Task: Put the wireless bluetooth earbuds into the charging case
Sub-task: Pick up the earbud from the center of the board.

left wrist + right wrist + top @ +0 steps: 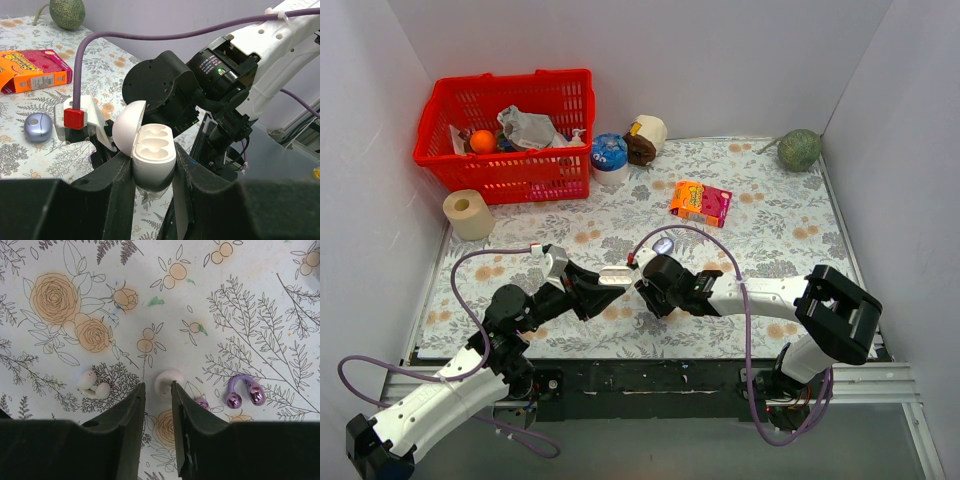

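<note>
My left gripper is shut on the open white charging case and holds it above the table; both of its sockets are empty. In the top view the case sits just left of my right gripper. My right gripper points down at the cloth with its jaws a little apart and nothing between them. One white earbud lies right at its right fingertip. The other white earbud lies to the left. One purple earbud lies to the right, and another is half hidden by the finger.
A closed purple case lies behind the grippers and also shows in the left wrist view. An orange snack box, a green melon, a red basket, a paper roll and jars stand farther back.
</note>
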Robot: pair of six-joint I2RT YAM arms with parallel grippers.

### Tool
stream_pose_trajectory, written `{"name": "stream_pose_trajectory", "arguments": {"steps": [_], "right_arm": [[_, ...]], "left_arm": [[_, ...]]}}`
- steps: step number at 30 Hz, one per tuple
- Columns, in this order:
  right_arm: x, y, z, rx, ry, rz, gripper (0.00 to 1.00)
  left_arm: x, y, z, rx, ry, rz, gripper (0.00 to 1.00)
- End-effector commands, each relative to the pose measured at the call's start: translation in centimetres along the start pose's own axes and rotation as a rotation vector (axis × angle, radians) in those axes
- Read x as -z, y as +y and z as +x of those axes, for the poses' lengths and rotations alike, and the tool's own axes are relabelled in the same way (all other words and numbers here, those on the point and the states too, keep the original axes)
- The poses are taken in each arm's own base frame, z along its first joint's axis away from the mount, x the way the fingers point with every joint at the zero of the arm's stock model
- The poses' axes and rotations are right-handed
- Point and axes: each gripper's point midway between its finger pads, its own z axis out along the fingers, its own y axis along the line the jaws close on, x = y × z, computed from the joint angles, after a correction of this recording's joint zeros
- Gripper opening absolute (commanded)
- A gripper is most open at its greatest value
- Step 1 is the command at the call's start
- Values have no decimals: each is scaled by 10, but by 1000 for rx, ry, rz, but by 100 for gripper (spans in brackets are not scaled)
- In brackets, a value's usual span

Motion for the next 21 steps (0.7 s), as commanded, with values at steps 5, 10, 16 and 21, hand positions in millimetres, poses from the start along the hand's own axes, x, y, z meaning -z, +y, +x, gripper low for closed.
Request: {"name": "stream_pose_trajectory", "arguments": {"steps": [5,10,16,21], "right_arm": [[2,-9,-1,-7,-19,31,33],[3,-12,-1,-8,-18,53,29],[4,-18,-1,-9,-16,82,29],[3,-19,1,-10,-9,80,31]], "left_arm": [[-1,-5,-11,-4,-21,9,0],[-1,-5,-11,-3,-22,9,0],[-1,-5,-11,-2,-23,8,0],[-1,-5,-10,0,-22,9,0]]}}
